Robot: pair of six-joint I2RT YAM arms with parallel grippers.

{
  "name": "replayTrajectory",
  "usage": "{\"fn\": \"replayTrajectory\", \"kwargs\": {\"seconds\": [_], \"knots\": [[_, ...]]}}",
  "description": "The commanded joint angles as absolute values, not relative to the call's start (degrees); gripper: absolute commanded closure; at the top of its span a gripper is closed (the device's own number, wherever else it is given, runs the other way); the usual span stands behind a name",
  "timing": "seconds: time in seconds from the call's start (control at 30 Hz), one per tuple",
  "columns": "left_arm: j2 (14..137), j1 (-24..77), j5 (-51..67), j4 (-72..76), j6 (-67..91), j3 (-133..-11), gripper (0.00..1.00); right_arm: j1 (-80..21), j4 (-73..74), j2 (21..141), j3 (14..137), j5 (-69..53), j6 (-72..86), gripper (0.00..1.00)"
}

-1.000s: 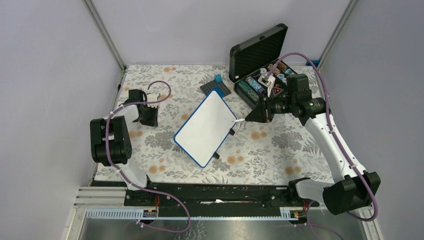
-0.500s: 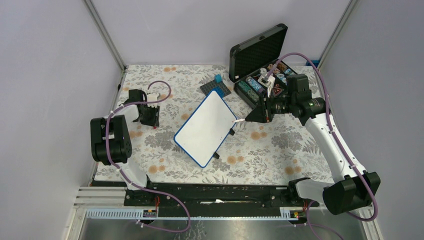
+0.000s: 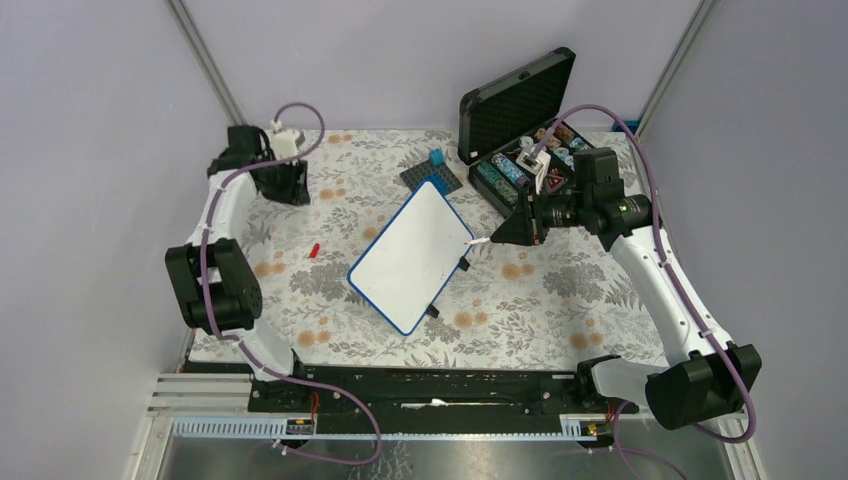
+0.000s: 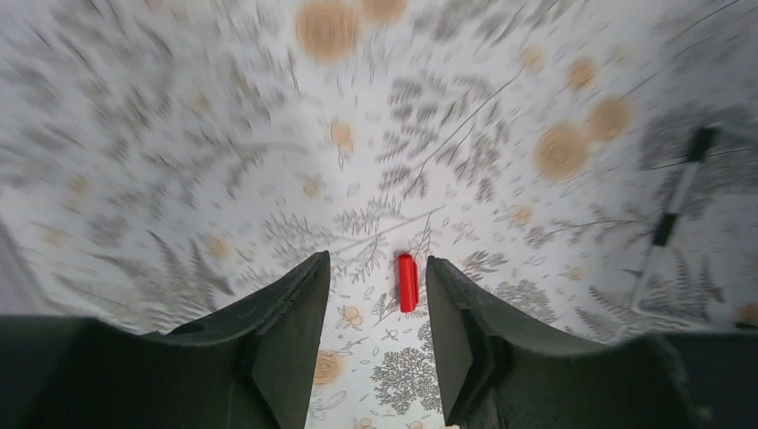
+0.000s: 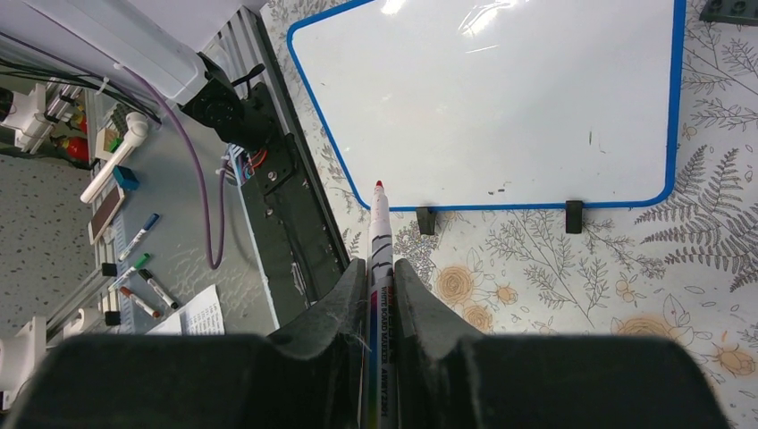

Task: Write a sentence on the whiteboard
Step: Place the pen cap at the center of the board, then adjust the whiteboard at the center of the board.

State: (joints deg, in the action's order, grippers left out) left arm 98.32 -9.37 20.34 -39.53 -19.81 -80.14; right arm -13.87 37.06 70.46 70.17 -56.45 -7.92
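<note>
The whiteboard (image 3: 412,257) lies tilted at the table's middle, blue-framed, and also shows in the right wrist view (image 5: 483,98). It is blank apart from a few tiny specks; no sentence shows. My right gripper (image 3: 498,236) is shut on a white marker (image 5: 379,234), with its uncapped red tip just off the board's edge by the black feet. The jaws (image 5: 380,265) pinch the barrel. My left gripper (image 3: 285,182) is raised at the far left, open and empty (image 4: 376,259). A red cap (image 3: 314,249) lies on the cloth below it, seen between the jaws (image 4: 408,281).
An open black case (image 3: 520,130) with several small items stands at the back right. A grey studded baseplate (image 3: 432,177) carries a blue brick (image 3: 437,157) behind the board. The front rail (image 5: 286,206) and spare markers (image 5: 138,259) lie beyond the near edge.
My left arm has lifted off the cloth and swung to the far left corner, leaving the red cap lying on the table. The right arm and marker have not moved.
</note>
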Motion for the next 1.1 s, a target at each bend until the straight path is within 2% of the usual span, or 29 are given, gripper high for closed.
{"fn": "replayTrajectory", "kwargs": {"seconds": [0.0,0.13,0.33,0.53,0.7,0.8,1.07], "knots": [[92.09,-8.72,32.54,-49.59,-24.65,-92.79,0.5,-12.45,37.33,70.36,73.22,-57.72,-8.03,1.0],[88.0,-1.69,35.25,-54.77,-31.15,-97.77,0.5,-7.85,37.3,71.24,74.5,-58.76,-6.91,1.0],[82.29,19.14,26.71,-58.51,-40.47,-96.62,0.49,2.08,37.03,72.85,74.95,-56.97,-5.54,1.0],[86.47,37.76,18.92,-60.96,-42.48,-96.31,0.5,10.23,32.11,72.25,70.52,-56.13,-2.66,1.0],[91.36,52.55,11.59,-57.64,-44.79,-89.61,0.52,14.1,29.82,70.31,67.66,-57.89,-1.43,1.0],[94.68,56.92,8.82,-54.87,-46.7,-86.31,0.6,15.37,27.16,68.4,65.72,-58.64,-0.37,1.0],[100.24,61.93,6.59,-51.99,-50.88,-81.92,0.62,16.52,21.45,67.91,63.34,-61.06,5.48,1.0]]}}
